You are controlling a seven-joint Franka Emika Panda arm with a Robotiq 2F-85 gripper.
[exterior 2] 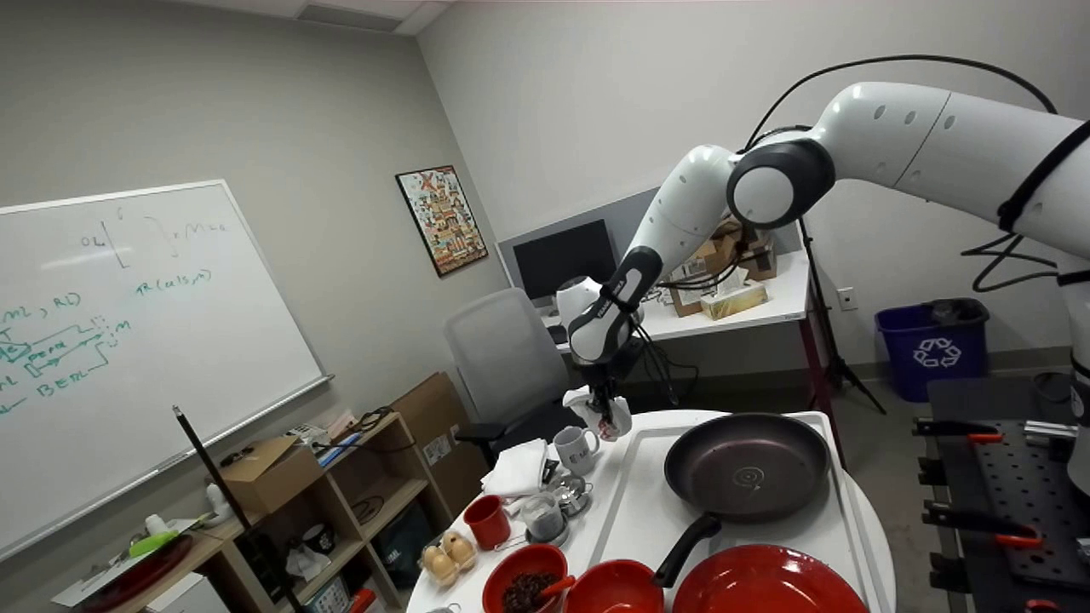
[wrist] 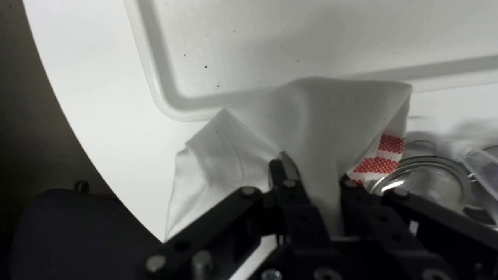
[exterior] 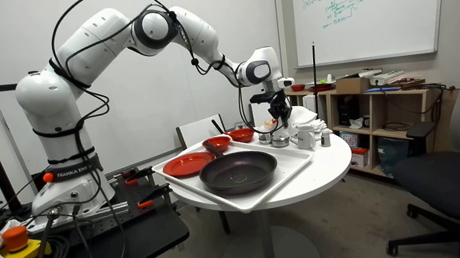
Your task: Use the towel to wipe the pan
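Observation:
My gripper (wrist: 315,169) is shut on the towel (wrist: 311,112), a white cloth with red dotted bands at one corner. Its folds spread out past the fingertips and hide part of the tray's edge in the wrist view. In an exterior view the towel (exterior 2: 611,417) hangs bunched below the gripper (exterior 2: 603,407), above the table beside the mug. The pan (exterior: 239,172), wide, black and shallow, rests on the tray with no towel on it, and its inside shows in both exterior views. The gripper (exterior: 284,122) is off to the side of the pan, which the wrist view leaves out.
A white tray (exterior: 289,159) lies under the pan (exterior 2: 748,464) and the red plate (exterior: 187,165). The pan's handle (exterior 2: 688,545) reaches over a red bowl (exterior 2: 615,589). Near the gripper stand a grey mug (exterior 2: 576,451), a glass-and-metal jar (wrist: 426,182) and folded white cloths (exterior 2: 516,468).

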